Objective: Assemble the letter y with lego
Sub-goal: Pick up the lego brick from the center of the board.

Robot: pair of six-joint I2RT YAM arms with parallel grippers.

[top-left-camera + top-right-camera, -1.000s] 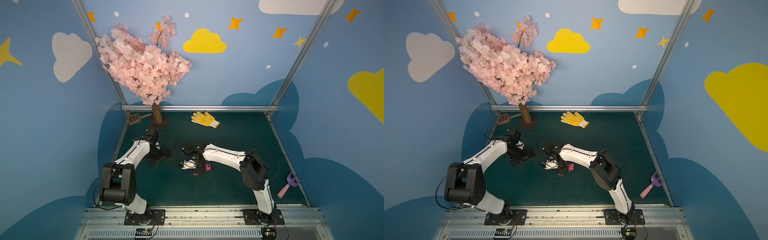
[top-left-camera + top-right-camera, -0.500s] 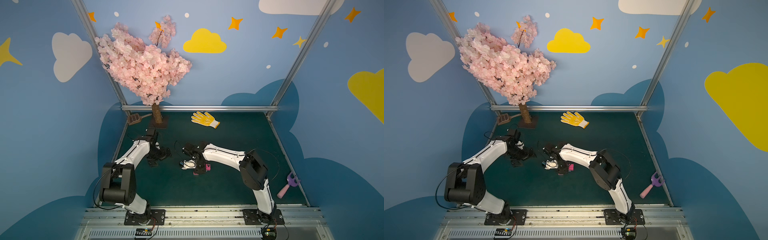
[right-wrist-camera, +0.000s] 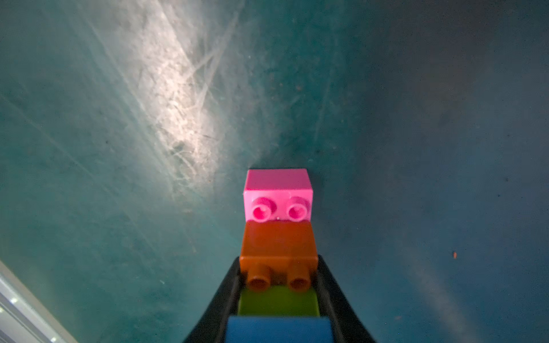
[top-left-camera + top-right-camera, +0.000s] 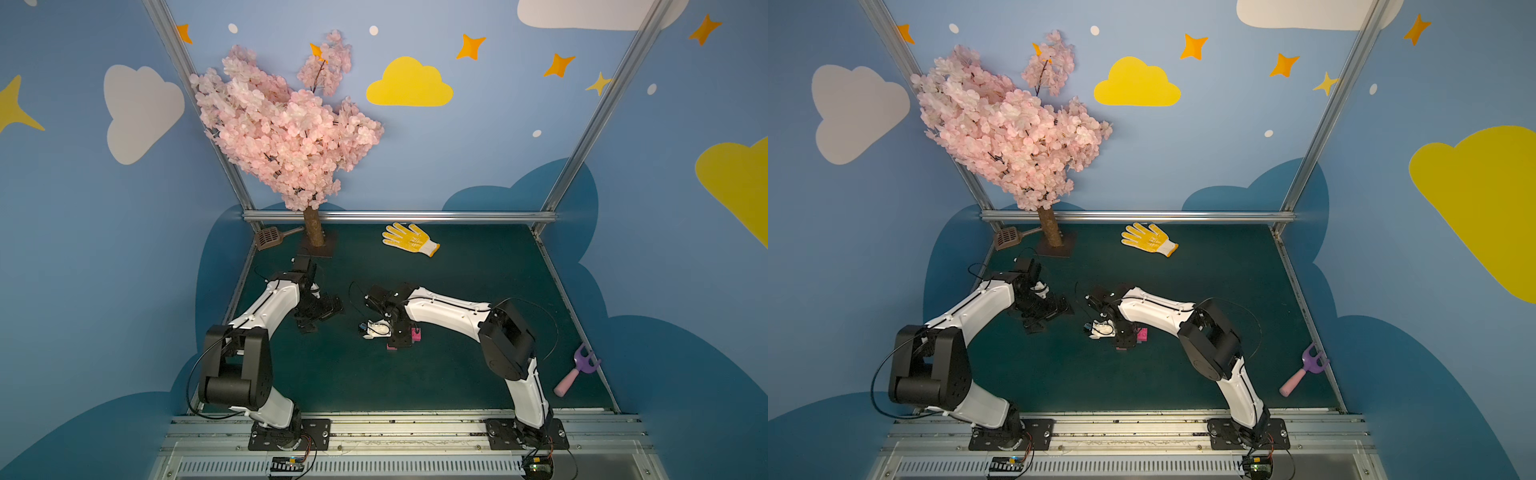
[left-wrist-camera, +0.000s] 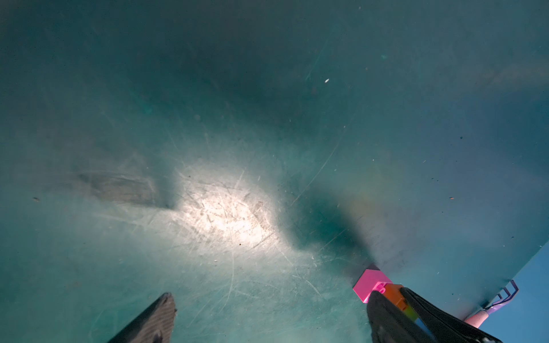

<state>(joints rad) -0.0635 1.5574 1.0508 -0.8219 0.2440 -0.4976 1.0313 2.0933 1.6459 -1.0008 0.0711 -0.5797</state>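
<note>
My right gripper [image 3: 278,261] is shut on a row of joined lego. Running from the tip back into the jaws are a pink brick [image 3: 277,194], an orange brick [image 3: 277,246], a lime green brick [image 3: 277,301] and a blue brick [image 3: 277,329]. The rest of the cluster is hidden, so I cannot make out the letter y. In both top views the right gripper [image 4: 399,338] [image 4: 1125,338] is low over mid-mat, with the pink brick [image 4: 415,333] [image 4: 1142,333] beside it. My left gripper [image 4: 322,318] [image 5: 269,294] stands open and empty to its left, over bare mat.
A yellow glove [image 4: 409,240] lies at the back of the green mat [image 4: 478,291]. A pink blossom tree [image 4: 286,137] and a brown scoop [image 4: 270,237] stand at the back left. A purple and pink toy fork [image 4: 577,370] lies by the right wall.
</note>
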